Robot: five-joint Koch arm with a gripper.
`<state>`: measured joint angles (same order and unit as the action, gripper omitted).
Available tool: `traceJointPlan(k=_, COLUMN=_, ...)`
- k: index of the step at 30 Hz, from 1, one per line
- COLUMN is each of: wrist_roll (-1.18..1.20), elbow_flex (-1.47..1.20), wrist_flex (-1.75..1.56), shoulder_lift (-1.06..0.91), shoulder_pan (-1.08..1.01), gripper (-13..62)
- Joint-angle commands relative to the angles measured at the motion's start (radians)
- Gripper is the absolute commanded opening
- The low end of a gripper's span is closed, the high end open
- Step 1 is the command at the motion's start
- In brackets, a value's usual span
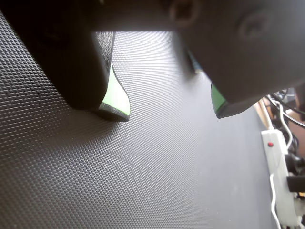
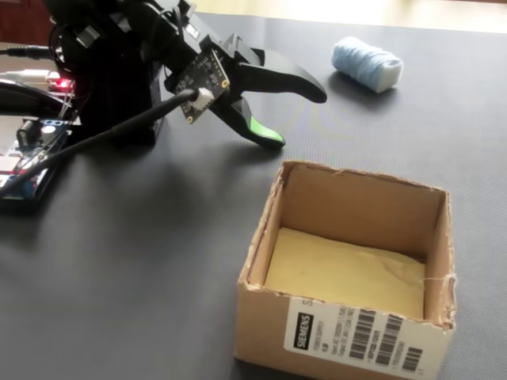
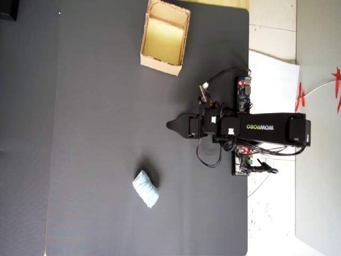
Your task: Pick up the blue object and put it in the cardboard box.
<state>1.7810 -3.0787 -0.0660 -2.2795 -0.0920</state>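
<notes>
While the cardboard box [image 2: 348,332] sits empty, spread jaws hold nothing; the blue object [image 2: 367,63] lies well apart.

A white label [image 2: 360,336] on the near outer wall of the cardboard box [image 2: 273,313] carries the brand "SIEMENS" in a dark block at its 9 o'clock end, with rows of barcodes running toward 3 o'clock; the small print beside them is too fine to read. In the overhead view the arm's black upper link [image 3: 269,128] bears "WOWROBO", printed upside down for that camera.
</notes>
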Motion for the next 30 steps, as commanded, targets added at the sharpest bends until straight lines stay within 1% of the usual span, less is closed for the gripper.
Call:
traceJointPlan(k=1, wrist_roll=0.048, elbow_flex=-0.04, wrist_flex=0.103, shoulder_lift=-0.083, shoulder_pan=0.002, gripper=34.0)
traceJointPlan(k=26, wrist_roll=0.048, elbow_flex=-0.04, wrist_flex=0.104, shoulder_lift=-0.083, shoulder_pan=0.002, gripper=34.0)
traceJointPlan(k=30, wrist_roll=0.049, elbow_flex=-0.04, wrist_flex=0.106, shoulder_lift=-0.084, shoulder_pan=0.043, gripper=33.9)
